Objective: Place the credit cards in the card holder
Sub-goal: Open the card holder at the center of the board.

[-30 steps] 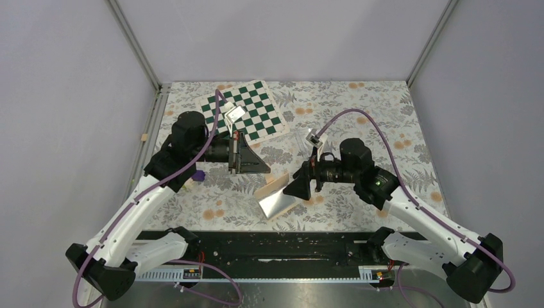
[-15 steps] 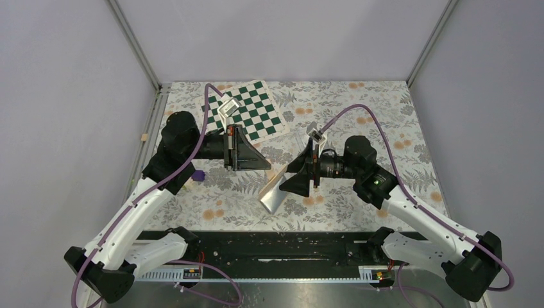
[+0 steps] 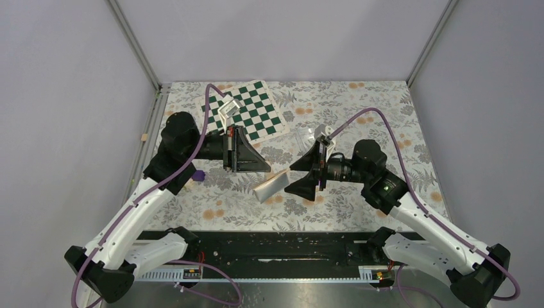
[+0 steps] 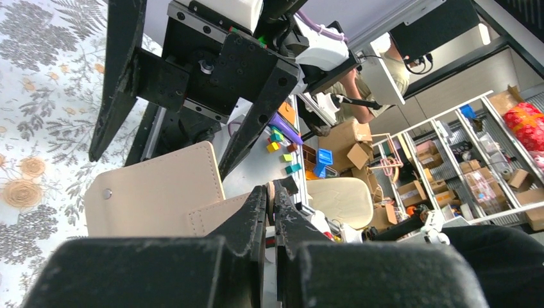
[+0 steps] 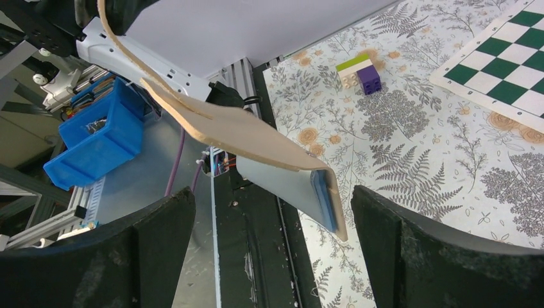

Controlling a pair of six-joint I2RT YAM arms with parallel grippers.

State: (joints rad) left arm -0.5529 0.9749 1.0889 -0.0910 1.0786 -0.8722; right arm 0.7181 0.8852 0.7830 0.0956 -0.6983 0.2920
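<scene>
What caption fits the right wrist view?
Open right pincer faces the raised tan wallet, blue lining showing, above the floral table.

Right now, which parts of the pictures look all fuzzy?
Left wrist view: the left pincer, so near the lens, is a dark fuzzy blob, while the card holder it grips looks sharp. Right wrist view: the right pincer has open, soft-edged fingers too, the flowery table crisp. Top view: evenly lit, sharp, no harsh shadows.

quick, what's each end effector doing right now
left end effector: closed, pinching an edge of the card holder
right end effector: open, fingers on either side of the card holder's free end, holding nothing
</scene>
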